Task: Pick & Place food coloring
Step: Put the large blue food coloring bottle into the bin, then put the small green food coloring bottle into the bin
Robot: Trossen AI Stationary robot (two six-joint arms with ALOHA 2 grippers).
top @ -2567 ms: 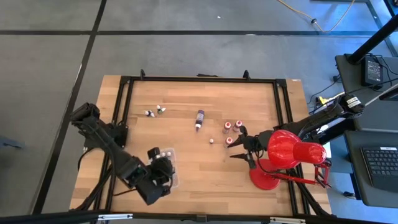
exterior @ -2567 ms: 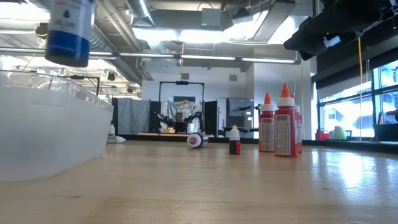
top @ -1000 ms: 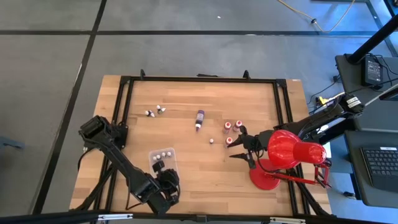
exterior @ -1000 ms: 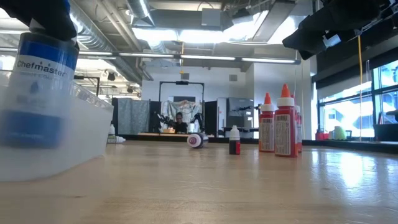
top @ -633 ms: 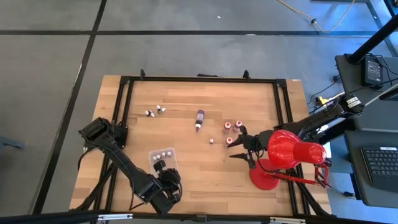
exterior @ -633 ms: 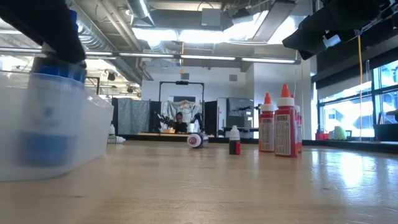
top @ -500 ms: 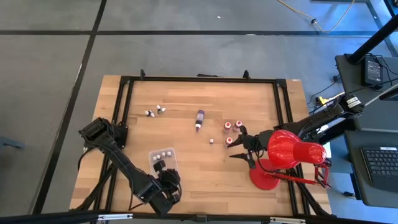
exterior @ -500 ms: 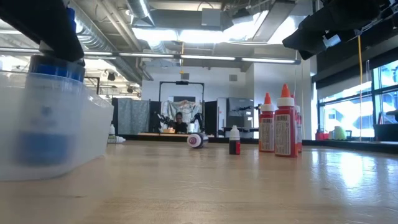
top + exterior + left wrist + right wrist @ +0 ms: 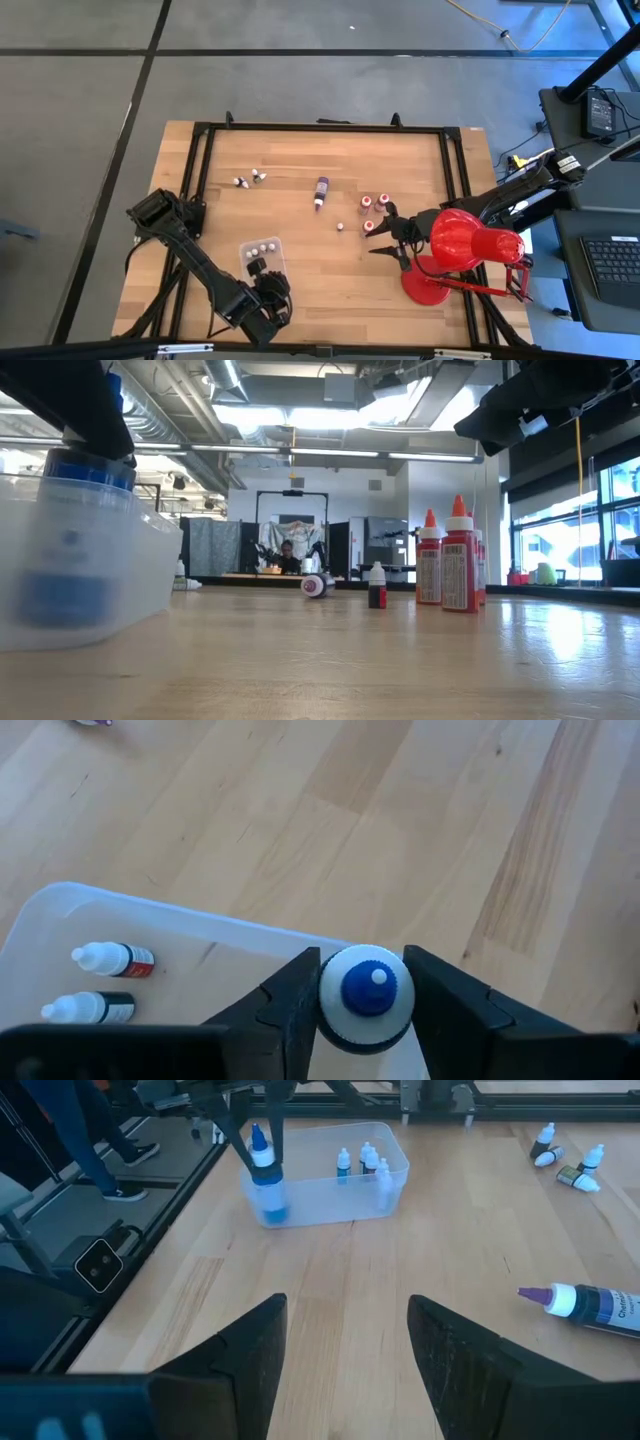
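Observation:
My left gripper (image 9: 256,268) reaches down into the clear plastic tray (image 9: 243,245) near the table's front left and is shut on a blue-capped food coloring bottle (image 9: 75,540). The bottle stands upright inside the tray, seen through its wall (image 9: 268,1195). Small white-capped bottles (image 9: 110,960) stand on the tray's floor. On the bare table, a purple bottle (image 9: 321,190) lies on its side, red bottles (image 9: 375,203) stand upright, and tiny ones (image 9: 248,179) lie at the far left. My right gripper (image 9: 385,232) hangs open by the red bottles, touching nothing. My left gripper pinches the bottle's white ribbed collar (image 9: 335,1020) between its two fingers, one on each side. The fingers (image 9: 262,1125) come slanting down from above. The bottle hangs upright below them, low inside the tray; whether its base touches the tray's floor I cannot tell.
A big red desk lamp (image 9: 465,245) stands at the table's right, close behind my right arm. A black frame (image 9: 320,128) runs around the tabletop. Bare wood lies between the tray and the red bottles.
My left gripper has gone down with the blue bottle. The bottle, which stood above the tray's rim, is now sunk behind the tray's wall and still upright.

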